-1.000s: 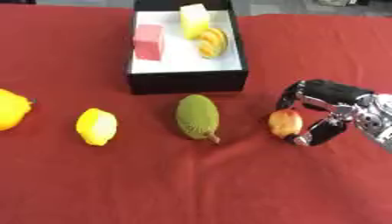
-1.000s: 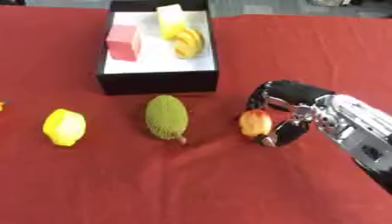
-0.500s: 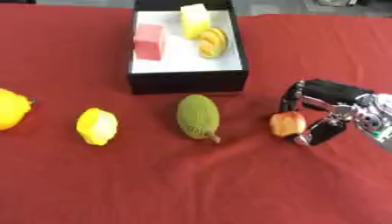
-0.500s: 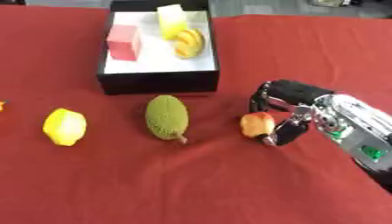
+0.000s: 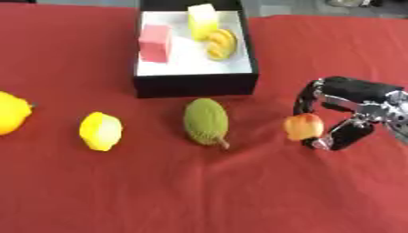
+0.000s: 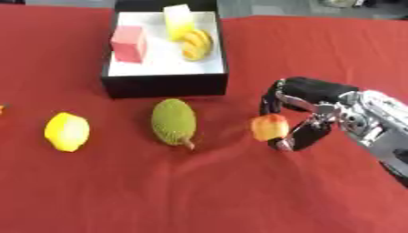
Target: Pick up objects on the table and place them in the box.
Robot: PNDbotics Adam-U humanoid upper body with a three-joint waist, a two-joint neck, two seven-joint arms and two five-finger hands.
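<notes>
Left eye view: The right hand (image 5: 344, 111) enters from the right side, fingers curled over and the thumb set low, with a small orange-red fruit (image 5: 303, 127) between them just off the red tablecloth (image 5: 199, 191). The fruit appears pinched between fingers and thumb, though contact on its far side is not clear. It is right of a green oval fruit (image 5: 205, 121) with a short stem, which sits just in front of the black box (image 5: 196, 84). The box, at the far centre, has a white floor and already holds a pink block (image 5: 155, 43), a pale yellow block (image 5: 202, 20) and a yellow sliced piece (image 5: 220, 43). A lemon (image 5: 101, 131) lies to the left, and a larger yellow fruit (image 5: 12, 112) lies at the left edge.

Right eye view: The same hand (image 6: 307, 111) brackets the orange-red fruit (image 6: 269, 127), which is just above the cloth. The left hand is not visible.

Step in hand: lifting the orange-red fruit. The next move calls for travel far and left over the near wall of the box, and a release over free floor beside the items already inside.
</notes>
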